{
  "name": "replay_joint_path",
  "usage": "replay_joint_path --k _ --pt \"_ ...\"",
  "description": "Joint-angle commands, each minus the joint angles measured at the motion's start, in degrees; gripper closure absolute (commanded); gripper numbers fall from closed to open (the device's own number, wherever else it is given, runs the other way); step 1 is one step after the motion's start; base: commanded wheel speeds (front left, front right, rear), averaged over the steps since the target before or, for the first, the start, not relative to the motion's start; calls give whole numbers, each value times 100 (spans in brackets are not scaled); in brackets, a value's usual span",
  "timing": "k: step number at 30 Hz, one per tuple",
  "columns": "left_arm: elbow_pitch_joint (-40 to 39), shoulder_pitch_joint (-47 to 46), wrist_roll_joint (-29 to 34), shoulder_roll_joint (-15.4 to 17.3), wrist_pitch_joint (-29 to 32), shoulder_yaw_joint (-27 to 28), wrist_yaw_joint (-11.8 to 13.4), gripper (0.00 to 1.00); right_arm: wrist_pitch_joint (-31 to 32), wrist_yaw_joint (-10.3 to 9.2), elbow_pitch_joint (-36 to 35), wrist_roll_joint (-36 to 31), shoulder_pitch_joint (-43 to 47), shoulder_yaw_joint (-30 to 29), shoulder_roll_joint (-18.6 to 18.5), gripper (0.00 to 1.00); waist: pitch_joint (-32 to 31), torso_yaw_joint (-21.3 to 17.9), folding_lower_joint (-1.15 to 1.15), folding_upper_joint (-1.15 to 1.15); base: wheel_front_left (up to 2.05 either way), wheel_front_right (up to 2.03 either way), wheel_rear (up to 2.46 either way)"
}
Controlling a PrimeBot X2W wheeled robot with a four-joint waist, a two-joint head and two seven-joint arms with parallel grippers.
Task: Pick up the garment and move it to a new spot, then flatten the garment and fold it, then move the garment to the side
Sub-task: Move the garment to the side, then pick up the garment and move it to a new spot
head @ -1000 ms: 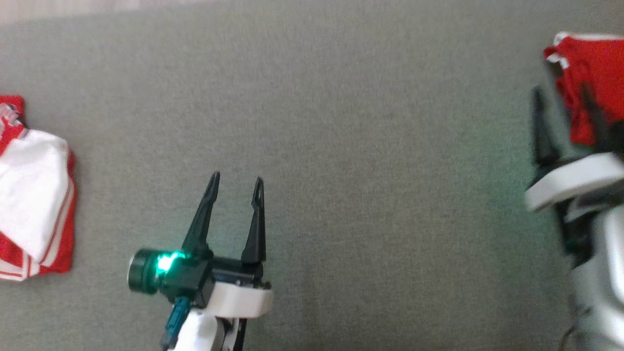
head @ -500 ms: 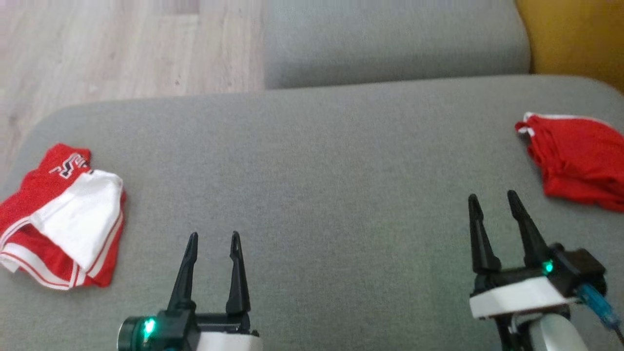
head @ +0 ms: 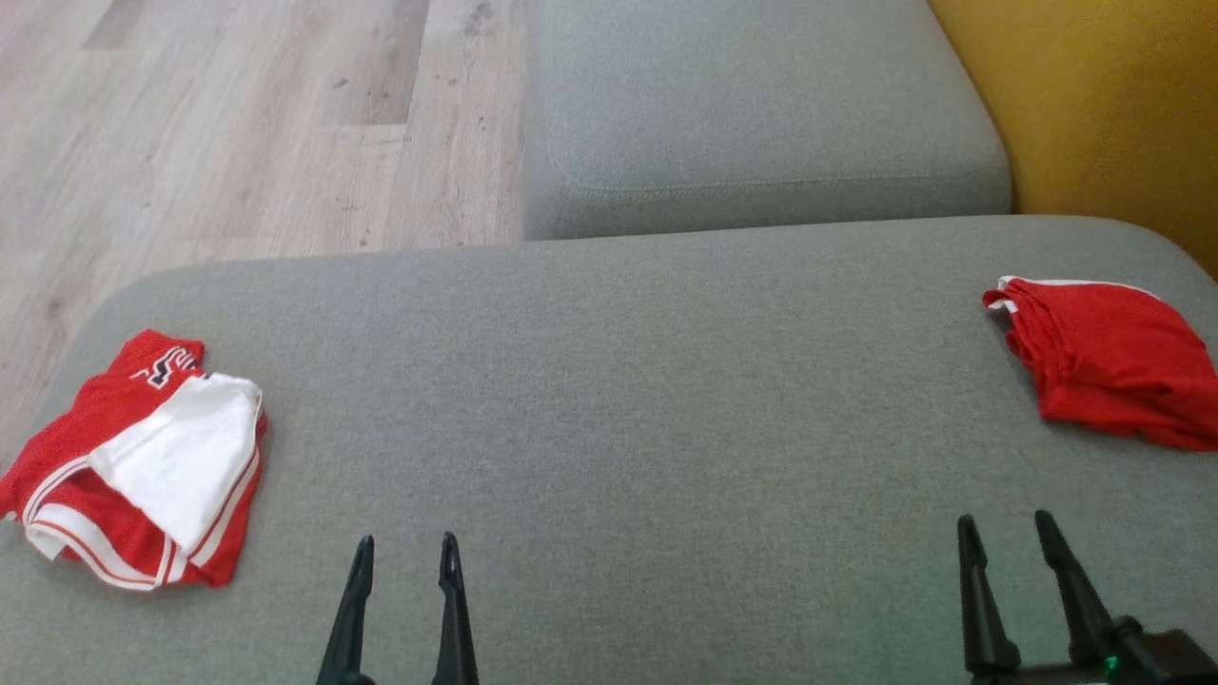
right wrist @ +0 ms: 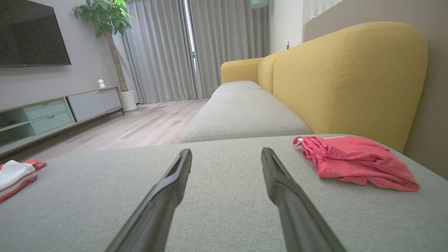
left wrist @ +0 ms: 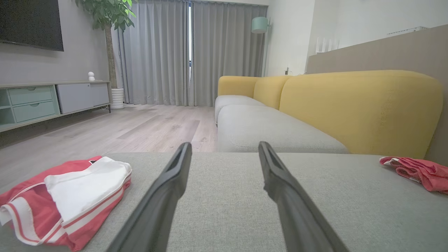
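A crumpled red-and-white garment (head: 143, 457) lies at the left end of the grey seat cushion (head: 628, 381). It lies left of the fingers in the left wrist view (left wrist: 70, 196). A folded red garment (head: 1104, 362) rests at the cushion's right end, near the yellow backrest, and lies right of the fingers in the right wrist view (right wrist: 353, 162). My left gripper (head: 406, 547) hovers open and empty at the near edge, right of the red-and-white garment. My right gripper (head: 1005, 521) is open and empty too, nearer to me than the red garment and apart from it.
A second grey seat cushion (head: 761, 114) adjoins the far side. The yellow backrest (head: 1094, 105) rises on the right. Wooden floor (head: 238, 124) lies beyond the cushion's left and far edges. A TV cabinet (left wrist: 49, 101) and a potted plant (left wrist: 108, 21) stand across the room.
The head camera has tilted up, so the whole picture has shifted. My right gripper has drawn back from the red garment, which stays on the cushion. Both grippers stay open.
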Motion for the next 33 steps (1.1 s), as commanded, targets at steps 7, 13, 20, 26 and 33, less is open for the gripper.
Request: replay_joint_path --k 7,13,20,26,33 --pt "-99 -206 130 -30 -29 175 -97 0 -62 -4 -149 -136 -106 201 -42 0 -88 -26 1 -1 0 0 0" --pt "14 -224 140 -30 -29 185 -164 0 -62 -4 -129 -183 -61 288 -42 0 -88 -39 1 -1 0 0 0" --pt "79 -205 75 -30 -29 144 -215 0 -62 -4 -81 -91 -40 371 -41 0 -104 -58 1 -1 0 0 0" --pt "109 -208 99 -30 -29 139 -238 0 -62 -4 -51 -93 -62 529 -41 0 -81 60 1 -1 0 0 0" --pt "114 -281 100 -30 -29 222 -260 0 -62 -4 -62 46 -232 908 -41 0 63 533 1 -1 0 0 0"
